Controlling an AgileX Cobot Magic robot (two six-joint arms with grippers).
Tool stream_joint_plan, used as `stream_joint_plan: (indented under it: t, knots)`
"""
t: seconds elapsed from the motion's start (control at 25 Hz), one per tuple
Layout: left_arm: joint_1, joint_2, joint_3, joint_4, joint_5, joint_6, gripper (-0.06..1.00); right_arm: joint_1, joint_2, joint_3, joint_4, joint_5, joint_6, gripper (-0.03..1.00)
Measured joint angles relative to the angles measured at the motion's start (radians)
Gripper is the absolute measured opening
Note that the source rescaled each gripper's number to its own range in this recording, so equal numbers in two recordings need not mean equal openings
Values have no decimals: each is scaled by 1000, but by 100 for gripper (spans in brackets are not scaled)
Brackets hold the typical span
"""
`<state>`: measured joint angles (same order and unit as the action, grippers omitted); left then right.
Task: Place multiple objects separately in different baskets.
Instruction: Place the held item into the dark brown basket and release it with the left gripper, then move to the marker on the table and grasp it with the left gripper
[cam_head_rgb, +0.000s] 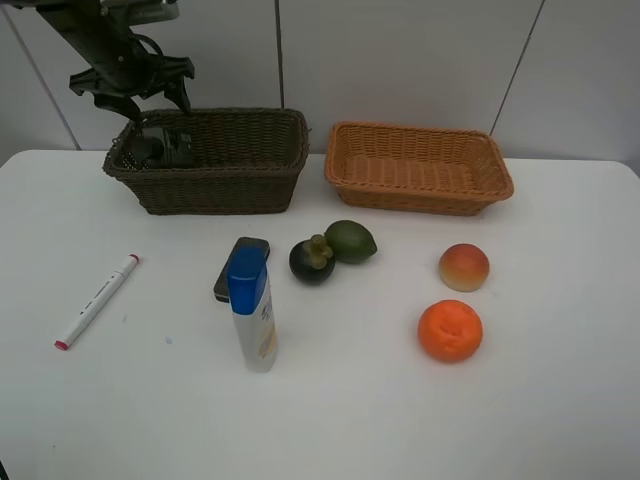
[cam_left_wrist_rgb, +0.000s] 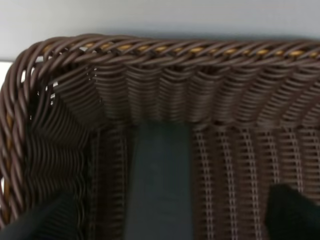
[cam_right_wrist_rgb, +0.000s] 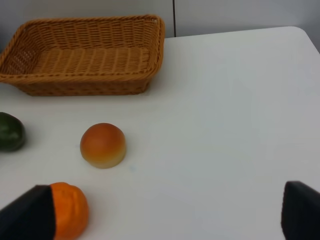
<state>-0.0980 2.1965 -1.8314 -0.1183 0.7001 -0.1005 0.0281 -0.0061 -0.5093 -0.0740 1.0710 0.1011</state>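
My left gripper (cam_head_rgb: 155, 98) hangs open over the left end of the dark brown basket (cam_head_rgb: 230, 190). A dark green pump bottle (cam_head_rgb: 165, 148) lies inside that basket, below the open jaws; it also shows in the left wrist view (cam_left_wrist_rgb: 160, 165). On the table are a white pink-tipped marker (cam_head_rgb: 97, 300), a dark flat case (cam_head_rgb: 238, 262), an upright white blue-capped bottle (cam_head_rgb: 252, 315), a mangosteen (cam_head_rgb: 312, 259), a green citrus (cam_head_rgb: 350, 241), a peach (cam_head_rgb: 464, 267) and an orange (cam_head_rgb: 450, 330). The light orange-tan basket (cam_head_rgb: 418, 190) holds nothing. My right gripper (cam_right_wrist_rgb: 165, 215) is open, high over the table near the orange (cam_right_wrist_rgb: 70, 210) and peach (cam_right_wrist_rgb: 103, 145).
The baskets stand side by side at the back of the white table, against a grey wall. The blue-capped bottle stands just in front of the flat case. The right arm is outside the exterior high view.
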Motion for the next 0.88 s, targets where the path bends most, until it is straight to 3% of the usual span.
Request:
stream_joint_plan:
  t: [0.2,0.44,0.6,0.88]
  knots:
    - [0,-62,0,-19,146,0,100,0,0,0,0,0,0,100]
    - [0,-204,1,-12,475,0,100,0,0,0,0,0,0,100]
    - [0,-281,118,-21,497,-21,100,0,0,0,0,0,0,100]
    - [0,-454,517,18,501,16,100,0,0,0,0,0,0,100]
